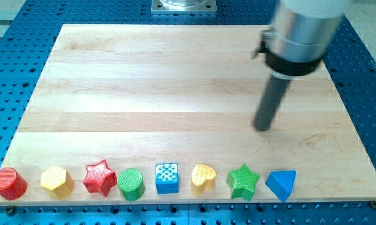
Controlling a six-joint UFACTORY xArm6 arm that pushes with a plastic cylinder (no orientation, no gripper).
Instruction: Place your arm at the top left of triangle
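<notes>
Blue triangle (282, 184) lies below my tip (262, 128), slightly toward the view's right, well apart from it. The green star (243, 181) sits just beside the triangle; I judge that a careless descent could bump either one. The rod stands nearly upright over the wooden board (175, 81), holding nothing.

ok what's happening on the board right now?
The arm is meant to park my tip at the top left of the blue triangle. The tip sits on the wooden board, above the triangle and a little to the view's left, well apart from it and touching nothing. All the blocks sit in a row along the view's bottom edge: red cylinder, yellow hexagon, red star, green cylinder, blue cube, yellow heart, green star, then the triangle.
</notes>
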